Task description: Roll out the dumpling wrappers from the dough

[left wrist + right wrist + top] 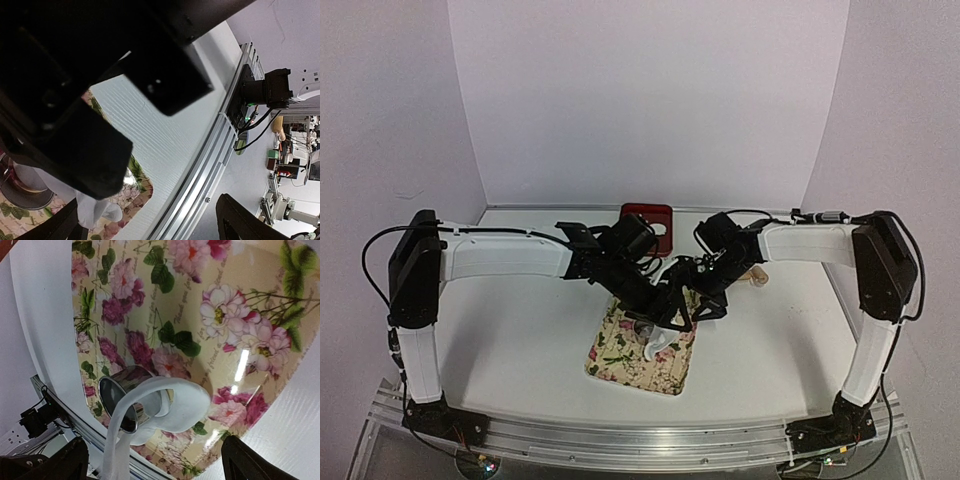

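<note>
**Work surface.** A floral mat (150, 315) lies on the white table (520, 330), near its front edge. Both arms converge over it, which fits the work being confined to the mat.

**Dough.** The dough (186, 402) is a ragged white sheet with a hole through it. It lies around the mat's middle and is draped over a small metal ring (120, 400). One strip runs off the ring toward the right wrist camera and leaves the view at the bottom. Whether it clings to anything there cannot be told. Judgement: this looks like scrap caught on the cutter after a disc was punched, and it must come off before more rolling.

**Wrappers.** No finished dumpling wrappers can be confirmed. Something pale shows inside the ring in the left wrist view, but it is too dim to name.

**Right gripper** (155, 465). It is released, with the fingers wide apart on either side of the dough strip and neither pressing it.

**Left gripper** (150, 225). It is likewise released, with the fingers well apart and the dough just beside one of them. It hangs low over the mat, apparently placed to take the scrap.

**Risk.** The soft sheet may stretch or tear if it is pulled while hooked on the ring.
</note>
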`<act>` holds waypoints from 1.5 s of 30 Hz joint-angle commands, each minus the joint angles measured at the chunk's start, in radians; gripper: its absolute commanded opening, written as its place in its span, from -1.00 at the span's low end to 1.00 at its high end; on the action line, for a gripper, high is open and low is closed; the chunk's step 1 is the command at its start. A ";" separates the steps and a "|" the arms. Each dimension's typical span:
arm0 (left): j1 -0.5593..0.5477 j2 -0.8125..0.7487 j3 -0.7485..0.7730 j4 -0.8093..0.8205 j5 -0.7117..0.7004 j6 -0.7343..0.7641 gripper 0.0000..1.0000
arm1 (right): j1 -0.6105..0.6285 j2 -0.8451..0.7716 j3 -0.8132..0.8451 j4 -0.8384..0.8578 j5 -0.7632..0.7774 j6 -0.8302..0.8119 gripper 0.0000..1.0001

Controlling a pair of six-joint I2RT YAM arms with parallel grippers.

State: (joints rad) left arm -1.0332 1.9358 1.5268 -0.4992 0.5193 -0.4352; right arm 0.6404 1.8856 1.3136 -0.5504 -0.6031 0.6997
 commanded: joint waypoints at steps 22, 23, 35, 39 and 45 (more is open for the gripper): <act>-0.001 -0.075 -0.030 -0.039 -0.095 0.077 0.95 | 0.022 0.002 -0.097 0.048 -0.049 0.191 -1.00; -0.001 -0.082 -0.028 -0.043 -0.114 0.080 0.97 | 0.022 -0.003 -0.101 0.044 -0.047 0.189 -1.00; 0.001 -0.044 0.039 -0.136 -0.338 0.046 0.99 | 0.022 -0.046 -0.150 -0.040 -0.030 0.117 -1.00; 0.016 0.034 0.085 -0.197 -0.356 -0.006 0.99 | 0.022 -0.039 -0.136 -0.050 -0.029 0.099 -1.00; 0.046 0.075 0.095 -0.173 -0.320 -0.048 0.99 | 0.022 -0.039 -0.135 -0.059 -0.026 0.078 -1.00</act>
State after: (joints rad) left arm -1.0092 1.9910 1.5848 -0.6595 0.1952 -0.4447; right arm 0.6579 1.8763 1.1721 -0.5811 -0.6437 0.8110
